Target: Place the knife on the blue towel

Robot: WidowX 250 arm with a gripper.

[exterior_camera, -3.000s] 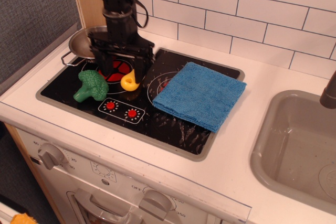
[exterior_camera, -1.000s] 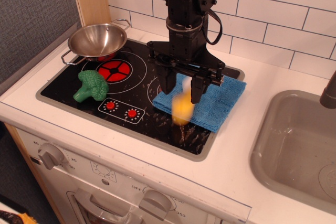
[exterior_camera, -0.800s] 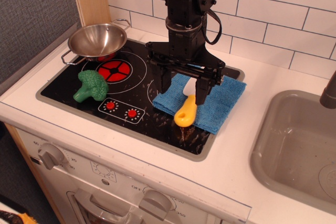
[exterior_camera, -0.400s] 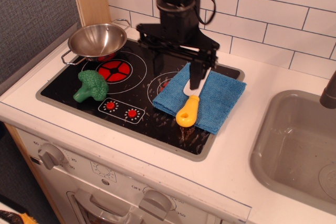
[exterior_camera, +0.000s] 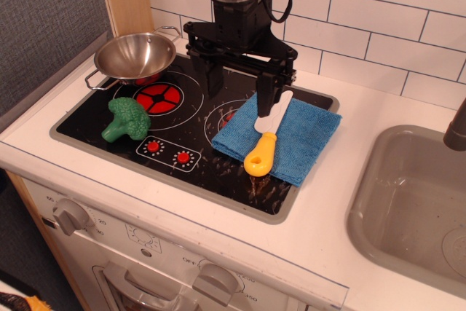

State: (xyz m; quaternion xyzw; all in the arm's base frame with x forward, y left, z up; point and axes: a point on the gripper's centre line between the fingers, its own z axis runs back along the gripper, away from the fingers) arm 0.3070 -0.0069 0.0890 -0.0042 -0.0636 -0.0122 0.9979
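Note:
The knife (exterior_camera: 263, 147), with a yellow handle and a white blade, lies on the blue towel (exterior_camera: 302, 136), handle toward the front edge of the towel. The towel lies on the right part of the black cooktop (exterior_camera: 109, 125). My gripper (exterior_camera: 240, 85) is open and empty, raised above the cooktop just behind and left of the knife. Its right finger (exterior_camera: 267, 96) stands in front of the blade's far end; its left finger (exterior_camera: 215, 76) is over the cooktop.
A green toy broccoli (exterior_camera: 126, 117) lies on the cooktop's left side. A steel bowl (exterior_camera: 135, 55) sits at the back left. A grey sink (exterior_camera: 415, 202) is at the right. White tiled wall runs behind. Stove knobs (exterior_camera: 69, 216) are at the front.
The gripper carried the knife from the left burner to the towel, let go of it, then rose and moved back to the left. The knife now rests on the towel.

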